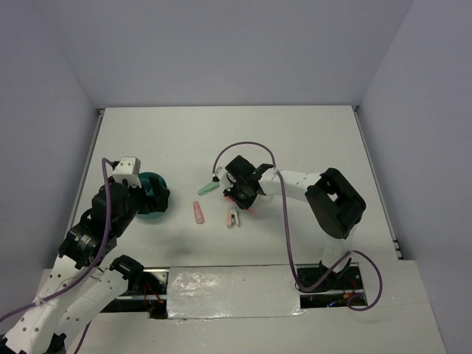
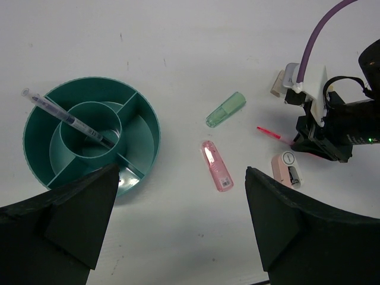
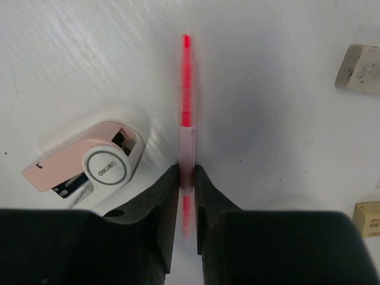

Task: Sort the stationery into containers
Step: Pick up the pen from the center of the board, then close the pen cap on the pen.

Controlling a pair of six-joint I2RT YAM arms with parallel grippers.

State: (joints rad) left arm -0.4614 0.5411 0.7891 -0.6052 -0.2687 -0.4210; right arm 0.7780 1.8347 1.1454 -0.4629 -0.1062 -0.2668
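Clamps the pen (image 3: 186, 89) in the right claw (image 3: 186, 178) near mid-tabletop, long axis running straight ahead from between the jaws, forearm stretched leftward, wrist pitched down; probably calls for a carry leftward to the organizer (image 2: 151, 127) by the left edge, beneath the wide-open left claw (image 2: 181, 172), the nearer one to it.

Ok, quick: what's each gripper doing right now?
Left gripper: open, holding nothing.
Right gripper: jaws closed on the thin pink pen.
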